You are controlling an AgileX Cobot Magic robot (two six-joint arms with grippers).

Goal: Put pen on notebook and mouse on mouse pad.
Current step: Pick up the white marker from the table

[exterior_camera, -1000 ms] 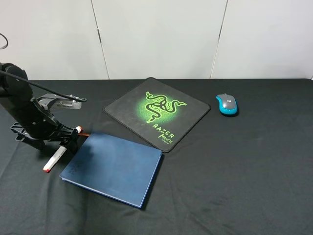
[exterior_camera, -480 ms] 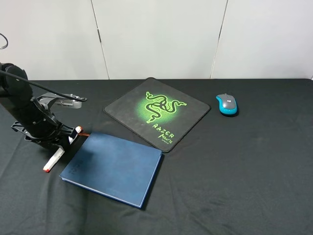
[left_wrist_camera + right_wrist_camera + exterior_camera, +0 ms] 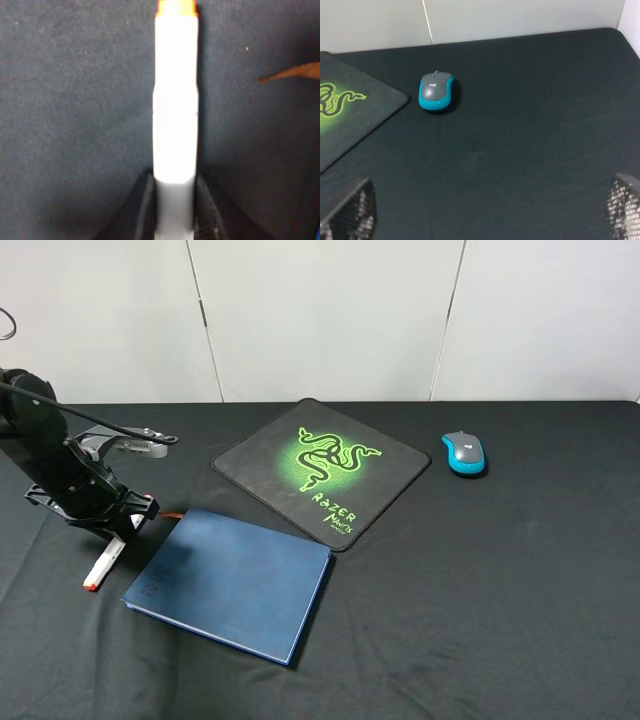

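The white pen with orange-red ends lies flat on the black table, just left of the dark blue notebook. My left gripper is shut on its upper part. In the left wrist view the pen runs straight out from between the dark fingers. The teal mouse sits on the bare cloth, right of the black mouse pad with its green logo. My right gripper is open and well short of the mouse, with the pad's corner beside it. That gripper is out of the exterior view.
The notebook's orange ribbon sticks out at its far left corner, also visible as a ribbon tip in the left wrist view. A white panelled wall stands behind the black table.
My left gripper has shifted a little to the left and back, carrying the pen slightly away from the notebook's edge. The mouse, pad and notebook have not moved.
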